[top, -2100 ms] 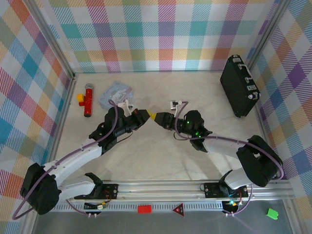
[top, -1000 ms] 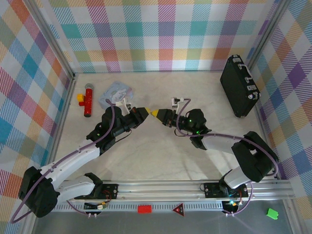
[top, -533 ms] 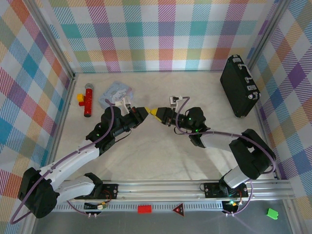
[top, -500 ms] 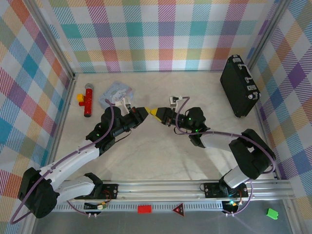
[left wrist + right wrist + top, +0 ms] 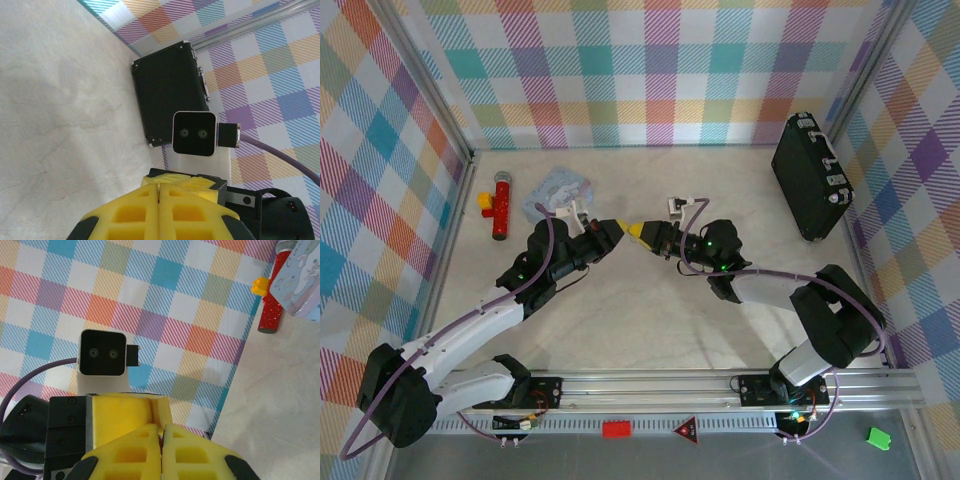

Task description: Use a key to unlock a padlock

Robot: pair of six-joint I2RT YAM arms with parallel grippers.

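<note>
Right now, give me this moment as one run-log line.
left gripper: shut | right gripper: shut | tips: facing, close together, mid-table | held item: cannot tell | black case: far right, clear of both arms

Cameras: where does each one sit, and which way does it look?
Top: above and behind the arms, looking down; both arms show, left gripper and right gripper with tips facing.
Left wrist: faces right, past its shut fingers, to the right gripper and case.
Right wrist: faces left, past its shut fingers, to the left gripper, red toy and pouch.
Shared: top and left wrist both show the case.
</note>
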